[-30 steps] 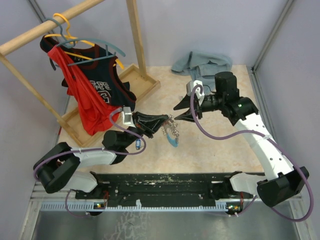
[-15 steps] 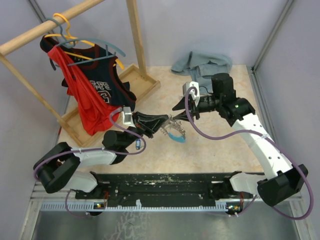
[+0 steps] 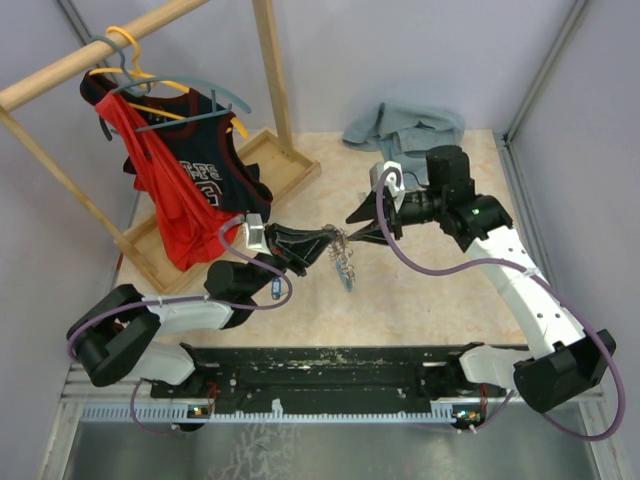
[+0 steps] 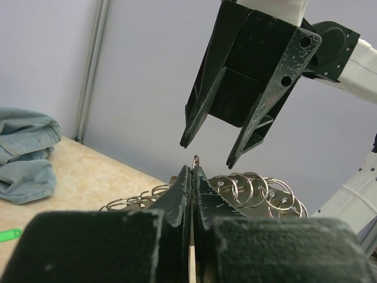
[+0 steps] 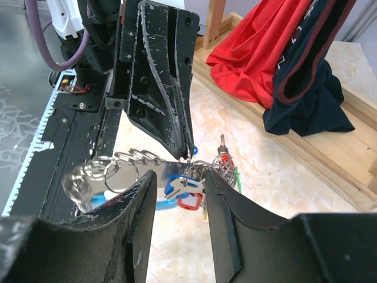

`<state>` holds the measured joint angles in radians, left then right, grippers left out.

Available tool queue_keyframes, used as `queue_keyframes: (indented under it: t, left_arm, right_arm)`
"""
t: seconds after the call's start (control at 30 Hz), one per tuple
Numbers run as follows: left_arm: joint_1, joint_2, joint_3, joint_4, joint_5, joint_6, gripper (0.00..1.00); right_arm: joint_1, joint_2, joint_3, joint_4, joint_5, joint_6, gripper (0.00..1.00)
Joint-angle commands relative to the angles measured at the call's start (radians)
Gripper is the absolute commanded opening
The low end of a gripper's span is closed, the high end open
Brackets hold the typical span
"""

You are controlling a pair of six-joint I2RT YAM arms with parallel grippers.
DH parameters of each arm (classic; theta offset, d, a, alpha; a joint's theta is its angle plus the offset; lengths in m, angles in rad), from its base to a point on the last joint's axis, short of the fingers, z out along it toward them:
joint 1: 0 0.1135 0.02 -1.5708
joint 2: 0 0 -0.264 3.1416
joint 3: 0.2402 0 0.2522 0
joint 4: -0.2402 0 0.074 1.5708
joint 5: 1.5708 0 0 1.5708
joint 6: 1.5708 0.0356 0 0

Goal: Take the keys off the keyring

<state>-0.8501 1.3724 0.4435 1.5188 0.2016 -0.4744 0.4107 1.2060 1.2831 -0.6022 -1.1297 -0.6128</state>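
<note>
Pale lilac-grey walls (image 3: 400,50) are seen on three sides, w/ a metal corner post (image 3: 545,65) at back R. The tabletop (image 3: 420,290) is beige, marble-patterned. A wooden clothes rack (image 3: 270,70) is set at back L on a wooden base tray (image 3: 290,170). A red top (image 3: 165,190) and a black jersey (image 3: 215,165) w/ white lettering are hung from its rail on orange and grey-blue hangers (image 3: 215,88). A blue-grey cloth (image 3: 405,125) is bunched against the back wall. Lighting is soft and even.

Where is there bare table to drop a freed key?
Bare tabletop lies near, between the keys and the right arm. Crowded: the centre, where left gripper and right gripper meet; rack base fills the left.
</note>
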Motion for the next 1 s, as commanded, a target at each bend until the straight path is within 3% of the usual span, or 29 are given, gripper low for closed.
queue_keyframes:
  t: [0.0,0.53,0.97]
  left_arm:
    - [0.002,-0.006,0.011,0.272,-0.006,-0.006,0.00]
    - [0.002,-0.006,0.019,0.272,0.008,-0.015,0.00]
    - [0.003,-0.011,0.020,0.271,0.010,-0.019,0.00]
  right_arm:
    - [-0.026,-0.027,0.045,0.010,-0.045,0.025,0.39]
    - [0.009,-0.005,-0.027,0.044,0.013,0.026,0.31]
    - [0.034,0.021,-0.016,-0.003,0.036,-0.017,0.10]
